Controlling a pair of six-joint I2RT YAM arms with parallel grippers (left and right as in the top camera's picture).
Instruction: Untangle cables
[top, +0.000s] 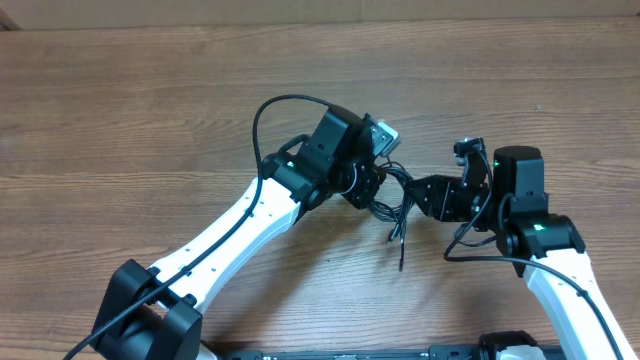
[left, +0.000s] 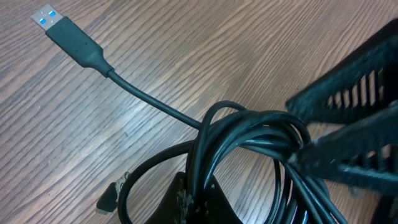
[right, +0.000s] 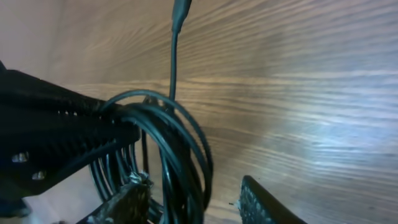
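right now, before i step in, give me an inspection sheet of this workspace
surface: wood-grain table
job's things: cables in one tangled bundle between both grippers; a USB plug sticks out free of it
clutter: nothing seen
grippers: left gripper shut on the bundle; right gripper jaws apart, loops between them
cables: arm wire arcs over the left arm, apart from the bundle
surroundings: pale strip beyond the far table edge

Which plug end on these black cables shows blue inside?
The wide silver USB plug stretched out away from the black cable bundle; the small dark plug close beside the bundle shows no blue.
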